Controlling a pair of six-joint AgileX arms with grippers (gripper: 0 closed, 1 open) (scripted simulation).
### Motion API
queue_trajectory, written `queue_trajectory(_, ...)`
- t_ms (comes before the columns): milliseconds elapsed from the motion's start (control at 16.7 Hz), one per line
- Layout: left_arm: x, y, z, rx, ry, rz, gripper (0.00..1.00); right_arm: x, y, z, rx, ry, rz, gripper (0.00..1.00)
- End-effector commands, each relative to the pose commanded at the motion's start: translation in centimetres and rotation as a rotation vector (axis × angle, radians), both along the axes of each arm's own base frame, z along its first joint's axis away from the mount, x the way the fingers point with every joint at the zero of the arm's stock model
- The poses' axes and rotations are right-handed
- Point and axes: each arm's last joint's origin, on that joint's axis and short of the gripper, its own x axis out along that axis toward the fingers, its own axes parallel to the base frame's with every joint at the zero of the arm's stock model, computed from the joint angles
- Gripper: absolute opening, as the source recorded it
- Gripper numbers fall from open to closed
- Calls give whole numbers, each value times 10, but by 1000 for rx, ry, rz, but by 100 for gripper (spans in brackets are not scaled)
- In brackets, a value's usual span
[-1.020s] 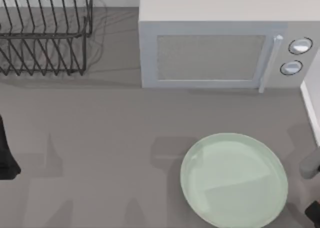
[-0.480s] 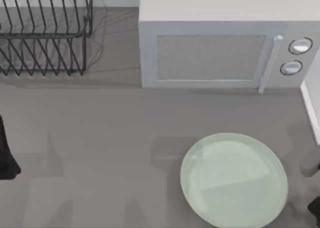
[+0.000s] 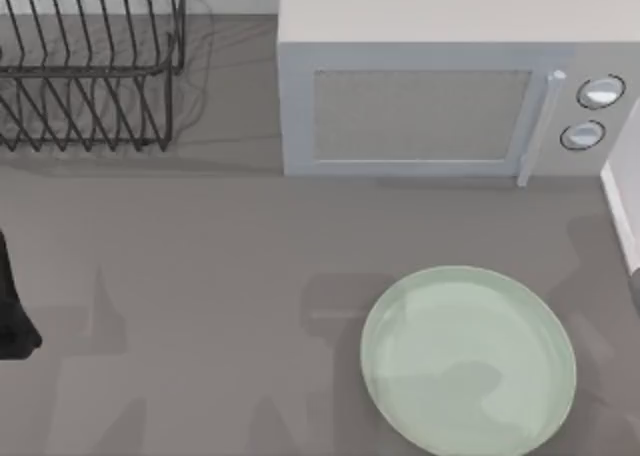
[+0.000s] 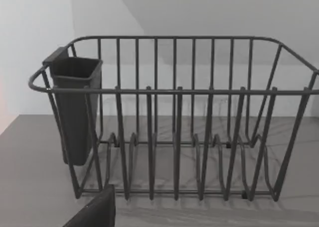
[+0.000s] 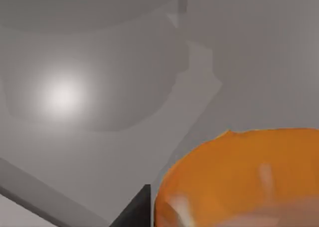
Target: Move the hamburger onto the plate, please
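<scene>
Where the grey worktop spreads across the top view, the largest thing on it is the white microwave, standing at the far edge right of centre with its door shut, a vertical handle along the door's right side and two round knobs beside that. In front of the microwave, toward the near right, lies the plate, pale mint-green, glossy, with a shallow raised rim and nothing on it; it stands apart from the microwave, with bare worktop between them. At the far left stands a dark wire dish rack, seen from the left wrist view as an upright basket of vertical bars with a dark cutlery cup hung on one end; a pale wall rises behind it. A white panel edge runs along the right border of the worktop.

The left arm is a dark shape at the left edge of the top view, well apart from the plate; a dark corner of the left gripper shows in the left wrist view, and how far it is open cannot be told. In the right wrist view the hamburger is a rounded orange mass very close to the camera, with a dark finger of the right gripper touching its side; whether the gripper has closed on it cannot be told. Behind the hamburger lies grey worktop with soft shadows.
</scene>
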Motion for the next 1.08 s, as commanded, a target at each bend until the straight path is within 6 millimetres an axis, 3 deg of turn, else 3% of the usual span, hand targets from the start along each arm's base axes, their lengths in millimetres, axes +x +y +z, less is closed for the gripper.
queue_trajectory(180,0,0,0,0,0,0,100,-3,0,21,5,-27,-1,0)
queue_trajectory(600,0,0,0,0,0,0,100,2,5,23,4,-20,-16,0)
queue_trajectory(840,0,0,0,0,0,0,100,24,30,26,-4,3,-113,0)
queue_trajectory(1080,0,0,0,0,0,0,100,48,72,21,-25,34,-295,0)
